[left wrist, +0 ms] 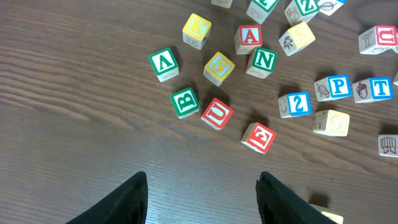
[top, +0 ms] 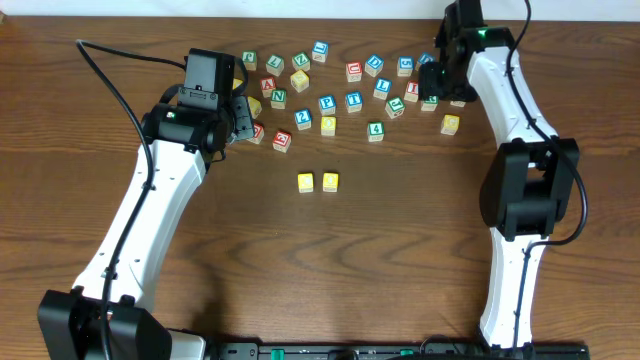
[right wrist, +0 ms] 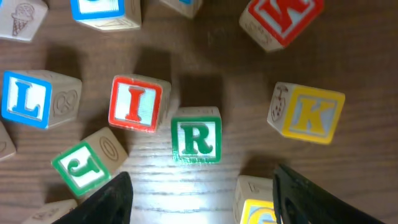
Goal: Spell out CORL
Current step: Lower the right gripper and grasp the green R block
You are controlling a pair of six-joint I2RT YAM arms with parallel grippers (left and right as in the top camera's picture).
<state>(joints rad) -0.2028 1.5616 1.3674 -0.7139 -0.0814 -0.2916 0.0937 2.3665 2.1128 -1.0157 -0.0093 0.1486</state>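
Note:
Two yellow-topped cubes (top: 306, 181) (top: 330, 181) sit side by side mid-table. In the right wrist view the white cube with a green R (right wrist: 196, 135) lies just ahead of my right gripper (right wrist: 202, 199), which is open and hovers over the back-right cluster (top: 432, 85). The white cube with a blue L (right wrist: 28, 98) is further left, beyond a red I cube (right wrist: 137, 104). My left gripper (left wrist: 202, 199) is open over bare wood near the left cluster (top: 240, 115), with nothing between its fingers.
A yellow-faced cube (right wrist: 261, 202) lies close inside the right finger. A green J cube (right wrist: 84, 163) and a yellow K cube (right wrist: 311, 113) flank the R. Ahead of the left gripper lie a red U (left wrist: 216, 113), a green B (left wrist: 185, 101) and a red 3 (left wrist: 258, 137).

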